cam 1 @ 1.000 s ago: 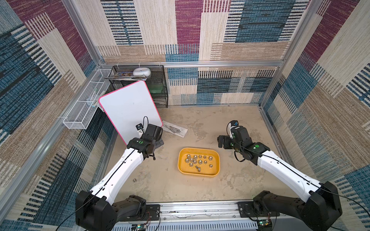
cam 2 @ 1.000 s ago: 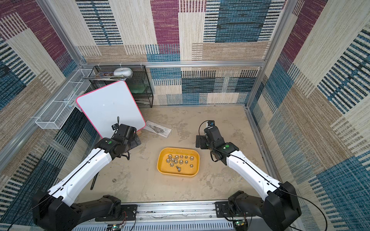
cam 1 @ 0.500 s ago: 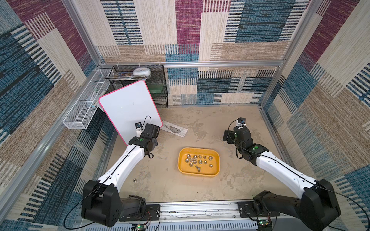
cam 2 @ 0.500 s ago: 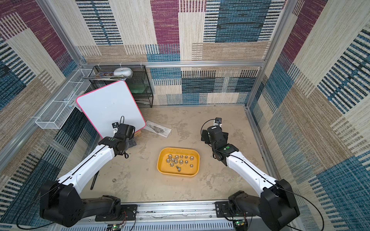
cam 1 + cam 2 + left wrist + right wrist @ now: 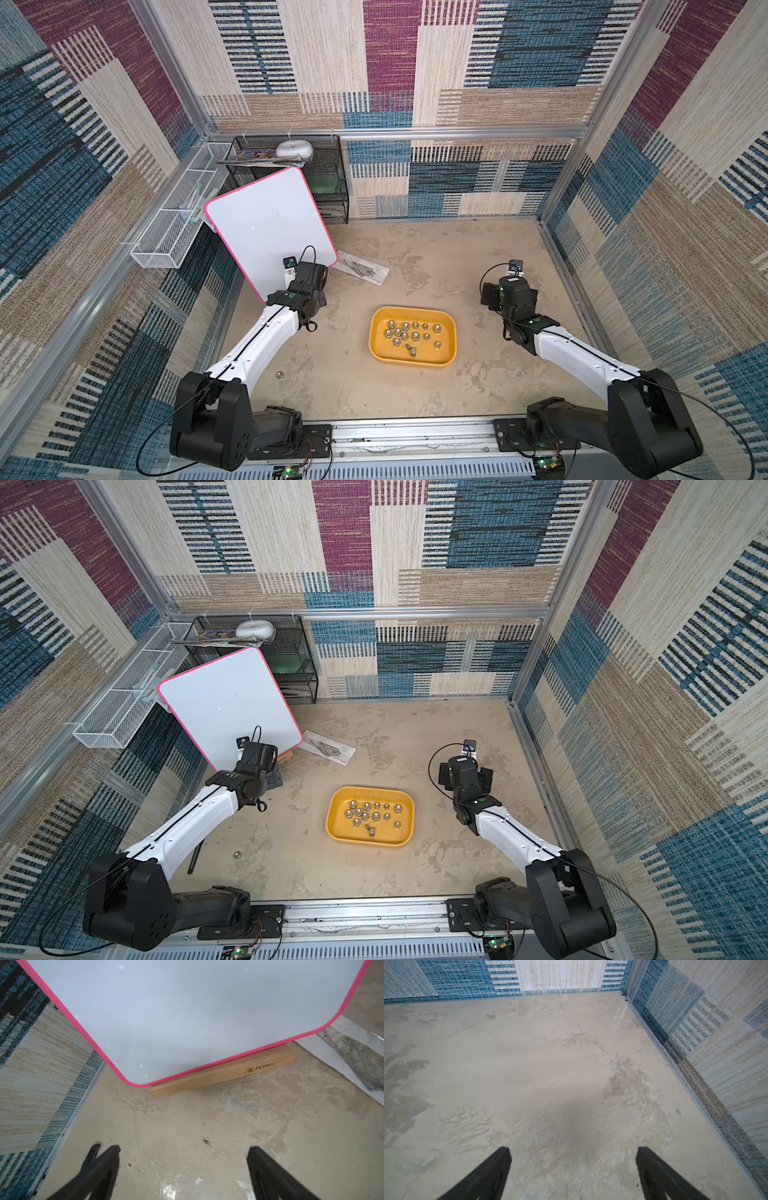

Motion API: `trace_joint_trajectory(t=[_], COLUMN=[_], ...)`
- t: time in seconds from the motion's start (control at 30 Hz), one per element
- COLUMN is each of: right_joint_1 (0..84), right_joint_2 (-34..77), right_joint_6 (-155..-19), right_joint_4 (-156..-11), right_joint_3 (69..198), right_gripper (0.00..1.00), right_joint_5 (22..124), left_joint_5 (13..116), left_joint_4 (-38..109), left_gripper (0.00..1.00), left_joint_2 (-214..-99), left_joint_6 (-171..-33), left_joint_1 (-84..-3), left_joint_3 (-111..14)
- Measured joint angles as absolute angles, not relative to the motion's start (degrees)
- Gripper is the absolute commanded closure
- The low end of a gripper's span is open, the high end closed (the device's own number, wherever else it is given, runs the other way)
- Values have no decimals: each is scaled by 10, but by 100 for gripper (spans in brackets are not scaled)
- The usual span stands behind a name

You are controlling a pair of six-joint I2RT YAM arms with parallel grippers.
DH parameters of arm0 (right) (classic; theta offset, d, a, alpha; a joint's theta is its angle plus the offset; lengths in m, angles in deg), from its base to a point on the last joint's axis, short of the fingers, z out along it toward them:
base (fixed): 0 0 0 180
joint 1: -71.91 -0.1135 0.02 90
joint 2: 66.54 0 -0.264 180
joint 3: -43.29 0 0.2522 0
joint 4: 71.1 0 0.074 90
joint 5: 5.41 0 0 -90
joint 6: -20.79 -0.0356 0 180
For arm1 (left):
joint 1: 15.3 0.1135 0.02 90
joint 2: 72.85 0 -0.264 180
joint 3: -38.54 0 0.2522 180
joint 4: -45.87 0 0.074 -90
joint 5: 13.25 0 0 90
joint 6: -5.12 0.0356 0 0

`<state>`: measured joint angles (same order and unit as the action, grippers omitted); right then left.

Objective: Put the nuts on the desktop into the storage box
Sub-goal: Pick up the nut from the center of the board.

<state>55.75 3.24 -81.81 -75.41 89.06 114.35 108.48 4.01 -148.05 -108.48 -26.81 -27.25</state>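
- About a dozen nuts (image 5: 415, 335) lie loose in the yellow box (image 5: 411, 360), which sits flat mid-bench; its low walls keep them from rolling out.
- One stray nut (image 5: 279, 374) is left on the bench (image 5: 436, 266), beside the left forearm and well apart from the box. I judge the job is nearly done.
- The left hand (image 5: 185, 1148) is wide and empty, low over bare bench and facing the whiteboard (image 5: 266, 224).
- The right hand (image 5: 573, 1149) is also wide and empty, and points at the far right corner.
- The two hands flank the box, so nothing blocks it. Neither faces the stray nut.
- The whiteboard leans back, its lower edge propped in a wood block (image 5: 224, 1072), and a paper sheet (image 5: 361, 268) lies flat beside it.
- The bench is sandy and blotched, like worn concrete.
- Woven patchwork walls close it in on three sides. A white wire basket (image 5: 174, 232) hangs on the left wall, and a black mesh shelf (image 5: 328, 183) stands in the far left corner.
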Motion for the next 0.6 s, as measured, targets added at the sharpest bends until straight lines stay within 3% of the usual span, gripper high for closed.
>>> trace_joint_trajectory(t=[0.33,0.6], right_joint_1=[569,569], right_joint_2=[24,-2], right_joint_6=[-804,-834], right_joint_4=[-795,-851], right_joint_3=[980,1007], right_gripper=[1,1], right_joint_5=[1095,957], left_joint_5=[1044,966], left_joint_4=[-15,-129], left_gripper=[0,0], left_joint_2=[-1472,-1427], left_joint_6=[-1147,-1219], left_joint_1=[-244,-227], left_joint_3=[-290,-276])
